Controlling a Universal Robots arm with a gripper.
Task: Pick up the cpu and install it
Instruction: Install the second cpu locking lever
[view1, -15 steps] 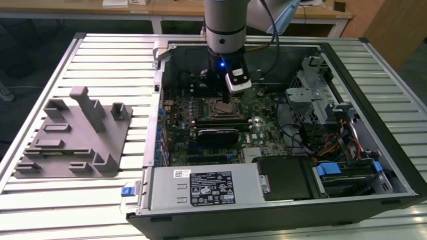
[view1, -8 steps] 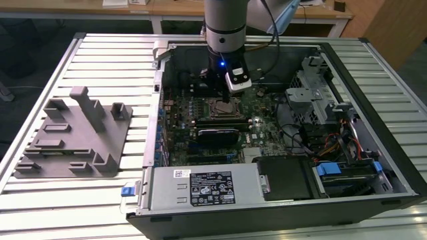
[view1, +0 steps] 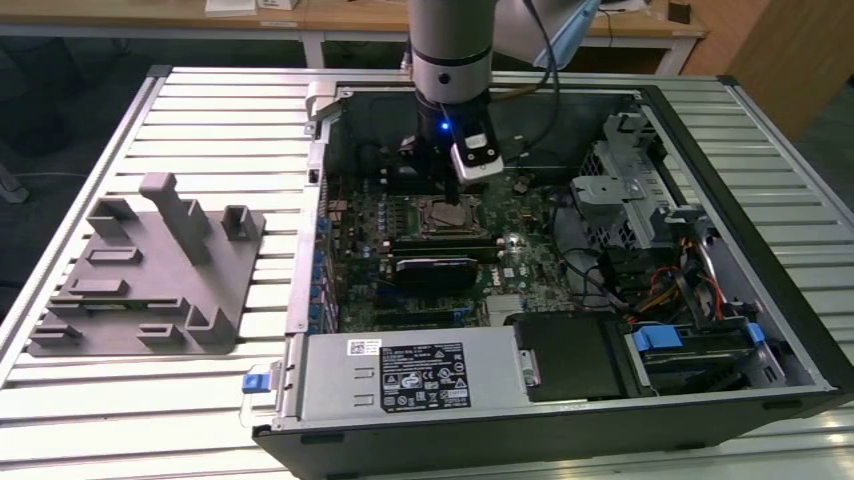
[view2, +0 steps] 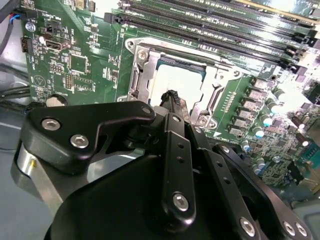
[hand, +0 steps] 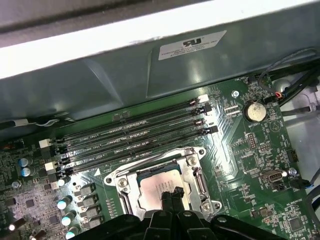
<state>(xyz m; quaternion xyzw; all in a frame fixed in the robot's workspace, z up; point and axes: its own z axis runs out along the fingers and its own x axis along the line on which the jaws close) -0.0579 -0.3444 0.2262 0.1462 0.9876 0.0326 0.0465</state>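
Pincer (hand: 171, 194) tips on socketed cpu (hand: 155, 186)

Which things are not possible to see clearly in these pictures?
- The cpu in both wrist views: the hand covers part of it, so contact cannot be judged.
- The socket in the exterior view: the fingertips stand in front of its edge.

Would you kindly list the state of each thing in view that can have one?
cpu: lying flat inside the socket frame.
socket: frame open, chip exposed.
end effector: fingertips together, directly over the cpu.
computer case: side panel off, on its side.
grey tray: no chip on it.
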